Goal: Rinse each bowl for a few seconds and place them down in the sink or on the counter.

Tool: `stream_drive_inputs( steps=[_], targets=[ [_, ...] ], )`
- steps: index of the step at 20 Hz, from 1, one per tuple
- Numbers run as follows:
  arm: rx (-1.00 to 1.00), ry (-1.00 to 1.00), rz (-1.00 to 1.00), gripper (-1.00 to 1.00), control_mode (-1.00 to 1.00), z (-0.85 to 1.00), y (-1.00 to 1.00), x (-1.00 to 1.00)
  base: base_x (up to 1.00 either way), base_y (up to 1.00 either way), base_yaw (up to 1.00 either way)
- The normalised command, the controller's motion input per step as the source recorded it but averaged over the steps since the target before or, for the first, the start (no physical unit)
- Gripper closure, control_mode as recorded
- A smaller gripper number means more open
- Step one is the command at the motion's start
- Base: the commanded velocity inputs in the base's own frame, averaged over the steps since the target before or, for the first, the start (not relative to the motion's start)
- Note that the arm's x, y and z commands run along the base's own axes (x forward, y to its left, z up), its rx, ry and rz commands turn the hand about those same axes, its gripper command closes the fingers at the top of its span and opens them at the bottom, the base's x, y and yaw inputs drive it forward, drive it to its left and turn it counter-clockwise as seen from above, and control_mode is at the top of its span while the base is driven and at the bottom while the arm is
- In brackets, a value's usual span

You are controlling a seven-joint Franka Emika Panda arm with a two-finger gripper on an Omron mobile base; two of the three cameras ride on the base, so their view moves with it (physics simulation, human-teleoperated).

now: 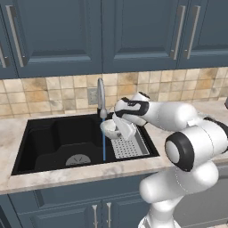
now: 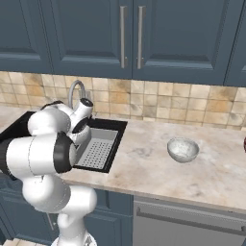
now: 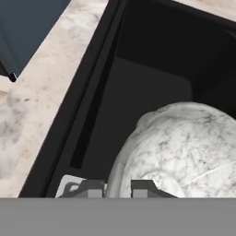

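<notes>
Two bowls: one (image 1: 109, 128) pinched at its rim by the tool (image 1: 119, 130), held over the sink (image 1: 49, 138) beside the water stream (image 1: 103, 140) from the faucet (image 1: 101, 95); the other bowl (image 2: 183, 149) sits on the bench (image 2: 144, 166), far right. The rim grip looks thin, though the hand view is cramped. Water weight or a tilt could slip the bowl into the basin.
</notes>
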Motion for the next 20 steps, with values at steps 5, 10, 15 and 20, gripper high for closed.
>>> stream_drive_inputs(
  steps=[5, 10, 15, 20],
  targets=[
    [0.0, 0.0, 0.01, 1.0, -1.0, -0.1, 0.06, 0.22, 0.0, 0.0, 0.0],
    [0.0, 0.0, 0.02, 1.0, -1.0, -0.12, 0.05, 0.24, 0.0, 0.0, 0.0],
    [0.0, -0.01, 0.02, 1.0, -1.0, -0.12, 0.04, 0.23, 0.0, 0.0, 0.0],
    [0.01, -0.03, 0.01, 1.0, -1.0, -0.1, 0.0, 0.12, 0.0, 0.0, 0.0]
  ],
)
